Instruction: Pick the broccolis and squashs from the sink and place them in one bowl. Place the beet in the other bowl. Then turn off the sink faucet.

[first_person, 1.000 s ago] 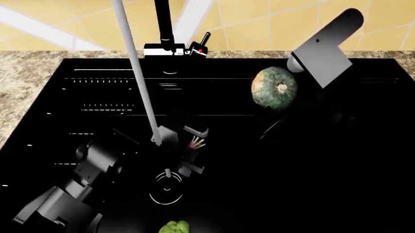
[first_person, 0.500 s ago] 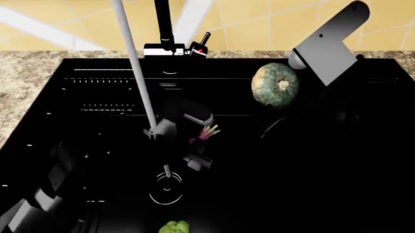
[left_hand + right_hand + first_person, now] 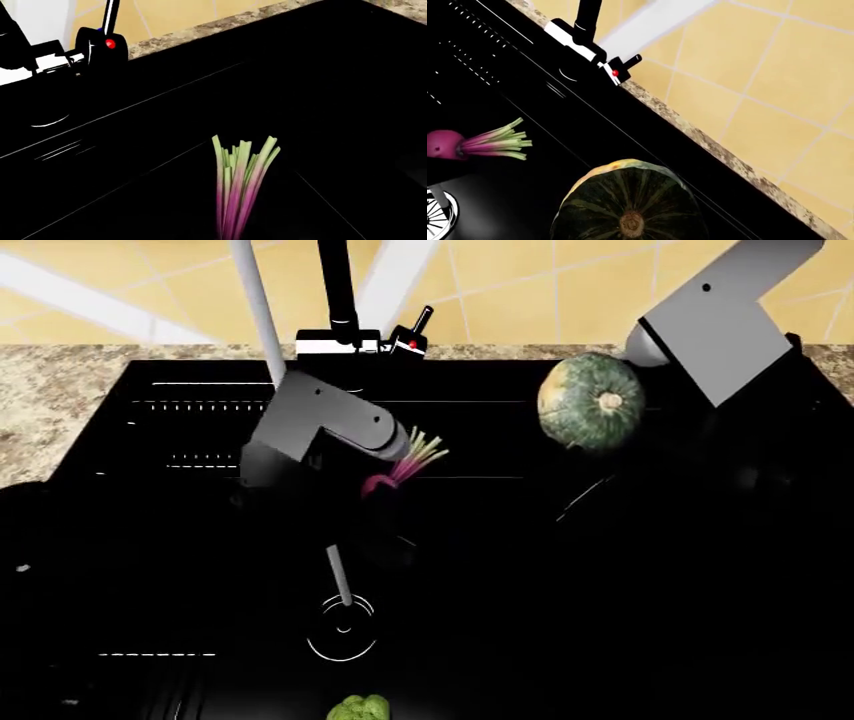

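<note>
My left gripper (image 3: 378, 487) sits over the middle of the sink (image 3: 641, 620), w/ the beet (image 3: 387, 480) clamped in it. In the head view the pink bulb shows just past the grey wrist link, stalks fanning up toward the back wall. In the left wrist view only the stalks (image 3: 239, 190) show, green tips going pink lower down; fingers themselves are black on black, so I can't make them out.

My right gripper holds the squash (image 3: 593, 401), lifted near the sink's back right, close under the grey link of my right arm (image 3: 714, 310). The right wrist view has the squash (image 3: 630, 205) filling the low middle, tan stem scar facing the cam. Fingers are hidden there too, dark against the basin, so the grip is judged from the squash hanging off the floor.

An artichoke (image 3: 359, 708) lies on the sink floor at the near edge, just this side of the drain ring (image 3: 342, 630), well apart from both hands.

Faucet (image 3: 339, 300) stands at the back rim, its red-marked lever (image 3: 416, 332) angled up beside it. A pale stream (image 3: 343, 580) drops onto the drain, so water's on. Speckled countertop (image 3: 67, 390) runs round the basin, yellow tile wall (image 3: 534, 290) behind.
</note>
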